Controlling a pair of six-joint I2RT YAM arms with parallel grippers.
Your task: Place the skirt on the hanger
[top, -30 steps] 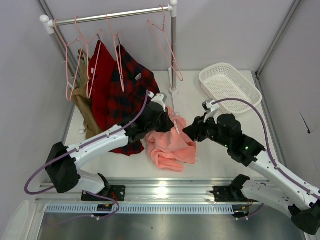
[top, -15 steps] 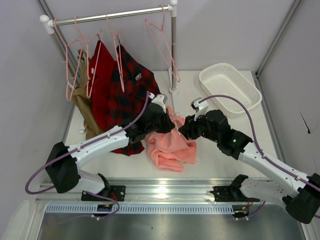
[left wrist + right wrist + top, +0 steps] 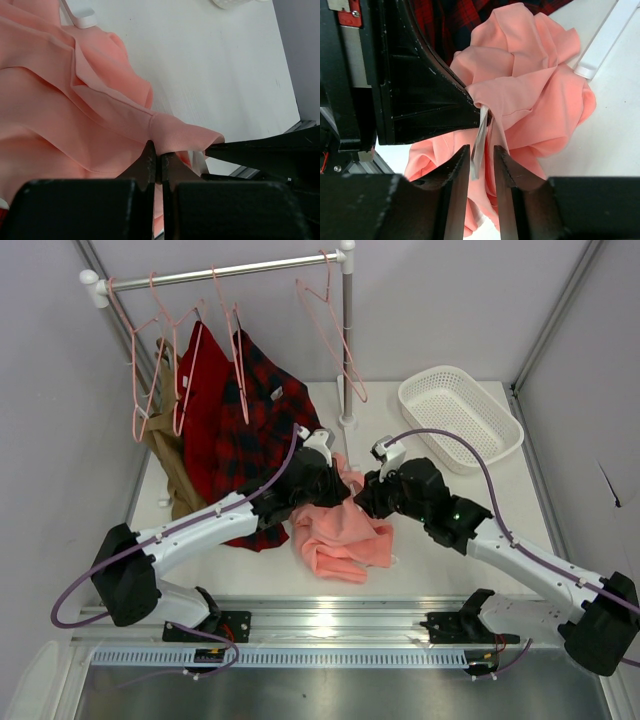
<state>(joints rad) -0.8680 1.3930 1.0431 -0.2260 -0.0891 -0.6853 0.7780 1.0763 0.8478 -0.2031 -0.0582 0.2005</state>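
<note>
Pale lilac walls close in a white desk [image 3: 440, 530]. At its back a white rail [image 3: 230, 272] carries a plain red garment [image 3: 200, 390], a red-and-black plaid shirt [image 3: 255, 430] and several pink wire hangers. A white basket [image 3: 460, 415] sits at the far right.

The skirt [image 3: 340, 540] lies crumpled in the middle of the desk, just in front of the plaid shirt, with most of its cloth resting on the surface. The two arms meet over its far edge.

The left hand [image 3: 158, 150] is clamped tight on a raised fold of the skirt, its fingers pressed together with the cloth between them. The right hand [image 3: 481, 150] faces it almost tip to tip. Its fingers are narrowly apart and not closed, and the small white label [image 3: 479, 135] at the waist hangs in the gap between them.

The free hanger [image 3: 335, 340] hangs at the right end of the rail, beside the upright post. It is behind and well above both hands, and its long side slants down toward the desk.

The coming move seems to turn on the waist edge. It runs from the left hand's pinch across to the right hand, which looks placed to take a second hold beside the label. With both holds the waist could be spread and carried up and back to the hanger. Both hands lie about equally far from the hanger.
</note>
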